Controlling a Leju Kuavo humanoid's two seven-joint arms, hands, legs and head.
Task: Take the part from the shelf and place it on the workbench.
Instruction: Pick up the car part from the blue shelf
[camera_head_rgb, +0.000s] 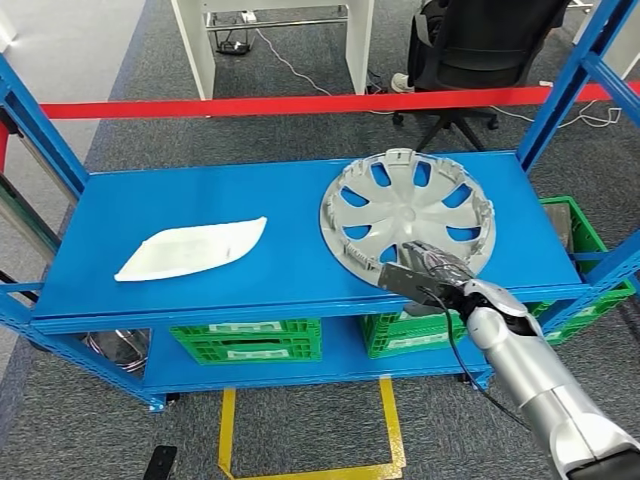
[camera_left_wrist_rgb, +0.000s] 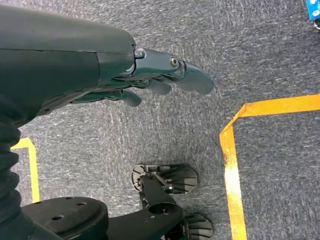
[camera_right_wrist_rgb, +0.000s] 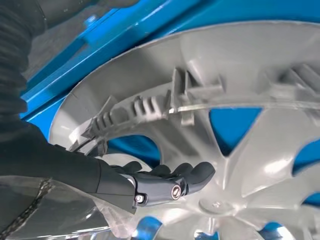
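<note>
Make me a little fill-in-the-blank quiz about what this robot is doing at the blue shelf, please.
1. The silver wheel cover lies on the ____ level of the blue shelf.
2. The robot hand reaching into the wheel cover is its ____ one.
3. The white tray-like piece lies at the shelf's ____ side in the head view.
4. The green crates sit on the level ____ the wheel cover.

Missing words: top; right; left; below

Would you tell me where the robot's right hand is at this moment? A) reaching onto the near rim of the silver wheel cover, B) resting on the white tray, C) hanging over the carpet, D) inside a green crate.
A: the right hand lies across the near rim of the wheel cover on the blue shelf.
</note>
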